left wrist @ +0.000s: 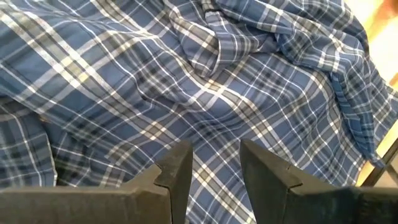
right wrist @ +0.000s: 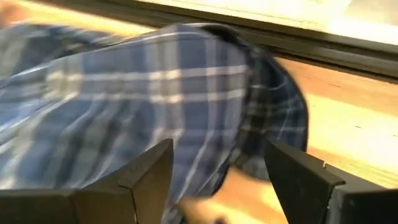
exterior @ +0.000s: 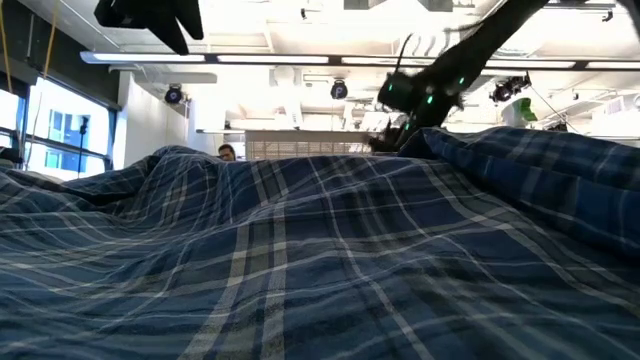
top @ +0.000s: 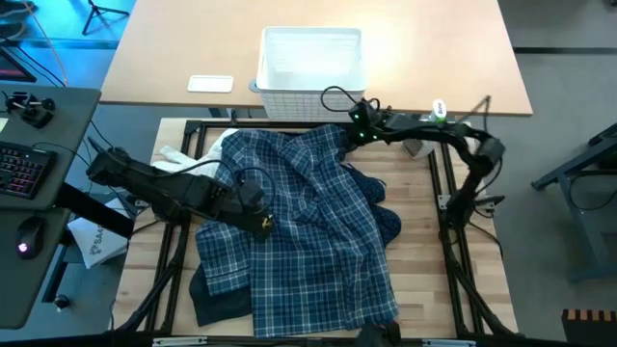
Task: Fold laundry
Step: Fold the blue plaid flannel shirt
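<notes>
Plaid shirt sprawls across the table as two arms work its edges.

On the left, the left pincer (top: 262,223) hovers over the rumpled blue-and-white plaid shirt (top: 308,226), its jaws part-open and gripping nothing. The shirt lies heaped mid-table over a darker garment (top: 217,301). At the shirt's far edge the right pincer (top: 349,123), near the white basket (top: 310,72), stands released and empty. The cloth looks light, limp and prone to bunching; a hem or corner seems the surest hold.
</notes>
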Robot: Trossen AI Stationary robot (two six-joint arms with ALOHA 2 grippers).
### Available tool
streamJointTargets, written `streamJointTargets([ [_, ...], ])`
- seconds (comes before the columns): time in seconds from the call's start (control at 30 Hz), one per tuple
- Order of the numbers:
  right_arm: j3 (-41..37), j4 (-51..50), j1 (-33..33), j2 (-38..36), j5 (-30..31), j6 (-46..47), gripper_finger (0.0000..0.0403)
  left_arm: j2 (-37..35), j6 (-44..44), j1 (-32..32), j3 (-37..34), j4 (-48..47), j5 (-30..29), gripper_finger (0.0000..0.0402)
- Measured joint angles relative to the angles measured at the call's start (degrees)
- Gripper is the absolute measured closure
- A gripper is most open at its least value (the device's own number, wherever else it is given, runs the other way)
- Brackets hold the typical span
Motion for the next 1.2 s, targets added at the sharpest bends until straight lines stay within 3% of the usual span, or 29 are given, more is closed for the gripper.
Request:
streamJointTargets([
  [0.23, 1.3, 6.9, -1.1, 9.1, -1.6, 0.0, 0.0215, 0.0, -3.5, -2.4, 0.0, 0.0, -1.3, 0.028],
  [0.37, 1.3, 8.8, -1.1, 10.3, -3.5, -3.9, 0.0297, 0.0, -5.2, -3.6, 0.0, 0.0, -1.6, 0.028],
  [0.43, 1.3, 8.2, -1.1, 9.2, -2.9, -5.6, 0.0358, 0.0, -5.9, -4.0, 0.0, 0.0, -1.6, 0.028],
  [0.5, 1.2, 8.0, -1.1, 6.2, -2.4, -8.3, 0.039, 0.0, -6.5, -4.3, 0.0, -0.1, -1.6, 0.028],
  [0.87, 1.4, 7.8, 0.1, -18.9, -5.5, -34.4, 0.0397, 0.0, -5.0, -4.3, 0.0, -0.2, -4.6, 0.028],
  [1.03, 1.4, 5.3, -2.3, -19.1, -2.8, -40.8, 0.04, 0.0, -4.8, -4.3, 0.0, -0.2, -6.5, 0.028],
  [1.2, 1.3, 2.2, -6.3, -12.8, 2.0, -39.8, 0.0401, 0.0, -4.7, -4.3, 0.0, -0.2, -6.4, 0.028],
])
